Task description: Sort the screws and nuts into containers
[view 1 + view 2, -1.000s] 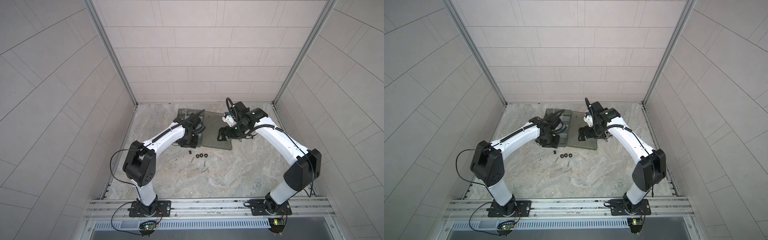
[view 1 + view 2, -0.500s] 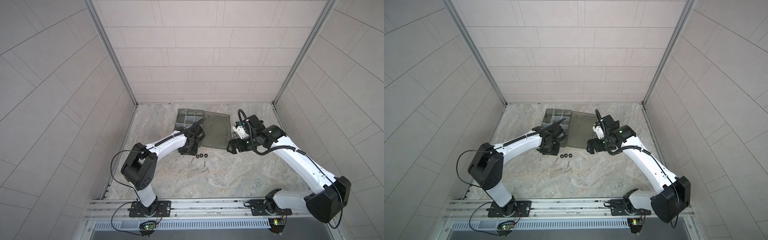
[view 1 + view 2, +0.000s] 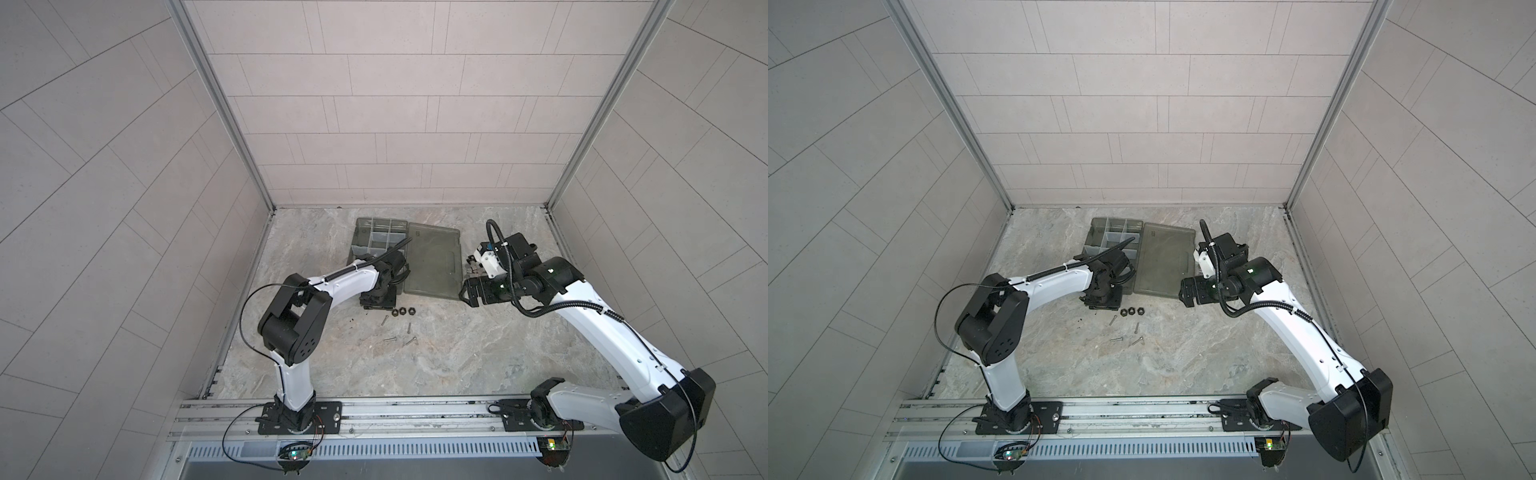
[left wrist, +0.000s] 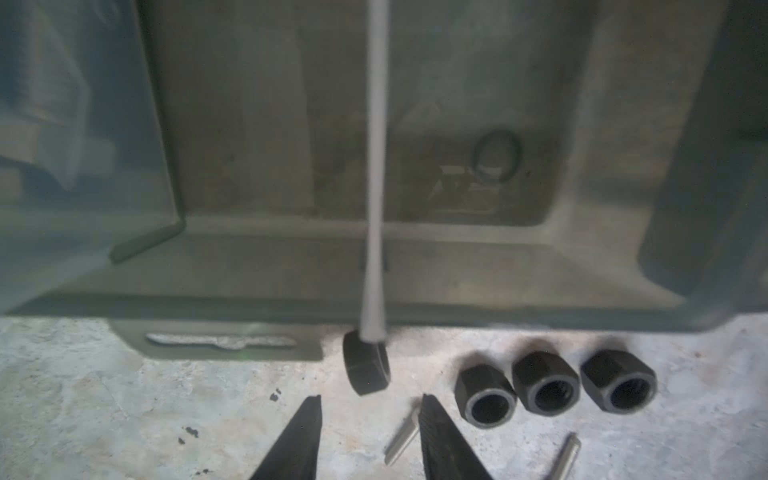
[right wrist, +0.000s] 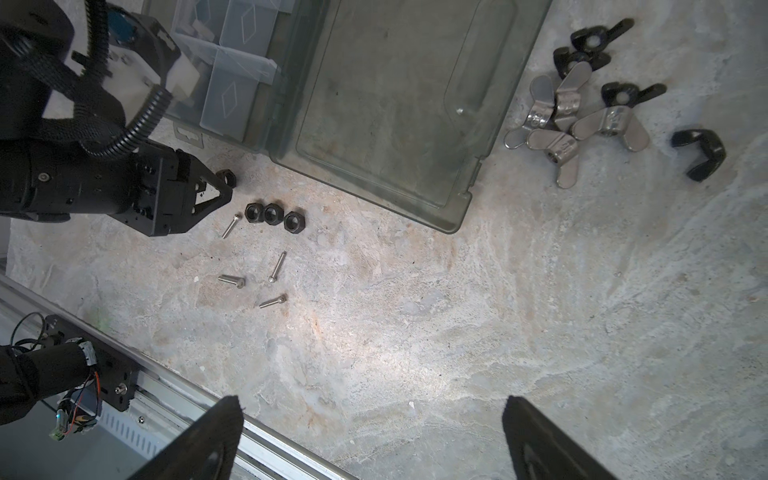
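Top views first: in both, the left end effector sits low on the bench, right at the front edge of the containers. The three nuts sit in a row just beside it, and the screws are scattered a bit further out. Meanwhile the right end effector hangs off the corner of the lid, away from the parts.

Left wrist view: jaws partway apart with nothing between them. A fourth nut stands on edge just ahead of the fingertips, right by the containers' front lip.

Right wrist view: that side's jaws are spread wide and empty (some wing nuts lie past the lid too).

Looks to me like it's lining up a nut pick. Next it needs to creep forward, close on that nut, then carry it over a divider.
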Controlling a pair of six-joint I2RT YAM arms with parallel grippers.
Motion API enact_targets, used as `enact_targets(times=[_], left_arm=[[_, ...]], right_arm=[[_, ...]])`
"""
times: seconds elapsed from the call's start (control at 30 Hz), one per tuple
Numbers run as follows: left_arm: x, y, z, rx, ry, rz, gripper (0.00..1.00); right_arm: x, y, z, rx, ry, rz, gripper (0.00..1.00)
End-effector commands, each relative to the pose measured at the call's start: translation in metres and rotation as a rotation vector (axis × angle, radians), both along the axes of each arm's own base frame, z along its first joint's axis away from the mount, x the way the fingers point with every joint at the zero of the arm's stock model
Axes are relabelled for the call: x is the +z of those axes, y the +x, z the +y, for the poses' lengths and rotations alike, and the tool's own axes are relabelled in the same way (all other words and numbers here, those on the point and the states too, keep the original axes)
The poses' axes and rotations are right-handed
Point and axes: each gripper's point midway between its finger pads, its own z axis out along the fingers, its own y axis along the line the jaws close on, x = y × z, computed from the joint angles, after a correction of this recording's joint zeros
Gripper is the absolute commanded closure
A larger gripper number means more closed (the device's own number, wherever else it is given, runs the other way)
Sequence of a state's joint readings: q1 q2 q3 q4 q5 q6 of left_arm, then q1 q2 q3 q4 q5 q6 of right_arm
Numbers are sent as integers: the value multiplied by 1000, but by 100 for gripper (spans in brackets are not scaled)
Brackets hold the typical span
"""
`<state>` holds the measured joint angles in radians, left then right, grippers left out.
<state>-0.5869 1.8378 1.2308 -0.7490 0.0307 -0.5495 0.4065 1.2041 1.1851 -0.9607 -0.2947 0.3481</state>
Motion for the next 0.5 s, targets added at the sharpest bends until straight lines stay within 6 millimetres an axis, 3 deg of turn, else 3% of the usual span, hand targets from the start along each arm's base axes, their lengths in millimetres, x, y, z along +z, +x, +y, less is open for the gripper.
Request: enact_targets(times=[0.0, 0.47], left_arm=[[-6, 4, 6, 12, -1, 13, 56], [-26, 7, 6, 9, -3, 70, 62]], right_arm=[[4, 2, -6, -24, -7, -13, 1], [-1, 12, -9, -35, -19, 3, 1]])
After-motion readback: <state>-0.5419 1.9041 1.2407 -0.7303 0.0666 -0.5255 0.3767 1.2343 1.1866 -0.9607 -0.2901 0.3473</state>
